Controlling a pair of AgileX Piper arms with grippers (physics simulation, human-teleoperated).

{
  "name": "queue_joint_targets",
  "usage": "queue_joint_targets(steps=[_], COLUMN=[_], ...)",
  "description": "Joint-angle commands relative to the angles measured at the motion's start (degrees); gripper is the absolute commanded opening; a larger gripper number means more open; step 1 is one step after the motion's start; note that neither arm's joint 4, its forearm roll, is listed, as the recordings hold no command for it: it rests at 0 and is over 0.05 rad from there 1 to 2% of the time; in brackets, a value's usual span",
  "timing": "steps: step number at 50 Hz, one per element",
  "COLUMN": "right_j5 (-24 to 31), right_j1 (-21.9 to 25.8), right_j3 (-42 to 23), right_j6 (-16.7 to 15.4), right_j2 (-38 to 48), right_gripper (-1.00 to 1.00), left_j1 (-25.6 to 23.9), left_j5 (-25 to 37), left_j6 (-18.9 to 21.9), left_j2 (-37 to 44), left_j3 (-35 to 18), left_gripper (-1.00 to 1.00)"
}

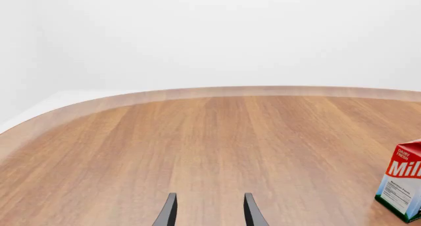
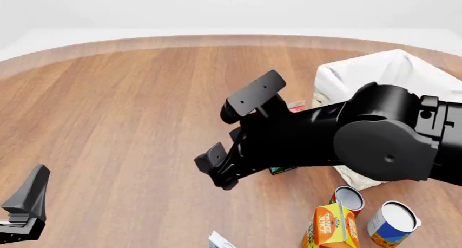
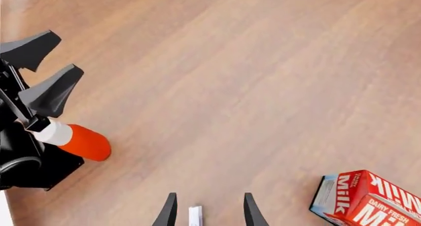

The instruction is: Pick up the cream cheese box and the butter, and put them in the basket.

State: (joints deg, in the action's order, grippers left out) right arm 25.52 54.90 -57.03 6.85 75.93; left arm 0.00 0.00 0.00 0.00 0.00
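The cream cheese box (image 2: 218, 240) shows only as a small white and pale blue corner at the front view's bottom edge. In the right wrist view a thin white sliver of it (image 3: 195, 216) lies between my fingers, on the table below them. My right gripper (image 2: 218, 172) hangs above it, open and empty; it also shows in the right wrist view (image 3: 210, 212). The white basket (image 2: 382, 72) stands at the right behind the right arm. My left gripper (image 2: 23, 203) is open and empty at the front left, and its wrist view (image 1: 210, 212) shows bare table ahead. The butter is out of view.
A red-white milk carton (image 3: 368, 196) stands near the right gripper, mostly hidden behind the arm in the front view (image 2: 283, 170). An orange juice carton (image 2: 330, 226) and two cans (image 2: 392, 221) stand at the front right. A red-orange cylinder with a white end (image 3: 76, 139) lies by the left arm.
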Motion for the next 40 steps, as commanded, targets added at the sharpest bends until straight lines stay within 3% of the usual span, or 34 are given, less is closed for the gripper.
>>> queue_joint_targets(steps=[1,18,19,29,30,40], right_j5=[1.3,1.4,-0.1,-0.8,-2.9,-5.2], right_j1=[0.0,-0.1,1.8,2.1,2.1,2.8], right_j3=[2.3,2.7,2.8,3.0,4.8,6.2], right_j6=[-1.4,-1.1,0.7,1.3,2.3,3.6], right_j2=[1.2,1.4,3.7,4.2,5.0,7.0], right_gripper=[1.00,1.00,1.00,1.00,1.00,1.00], left_j1=[0.0,0.0,0.0,0.0,0.0,0.0], left_j5=[0.0,0.0,0.0,0.0,0.0,0.0], left_j6=[0.0,0.0,0.0,0.0,0.0,0.0], left_j2=[0.0,0.0,0.0,0.0,0.0,0.0], left_j3=[0.0,0.0,0.0,0.0,0.0,0.0], left_gripper=[1.00,1.00,1.00,1.00,1.00,1.00])
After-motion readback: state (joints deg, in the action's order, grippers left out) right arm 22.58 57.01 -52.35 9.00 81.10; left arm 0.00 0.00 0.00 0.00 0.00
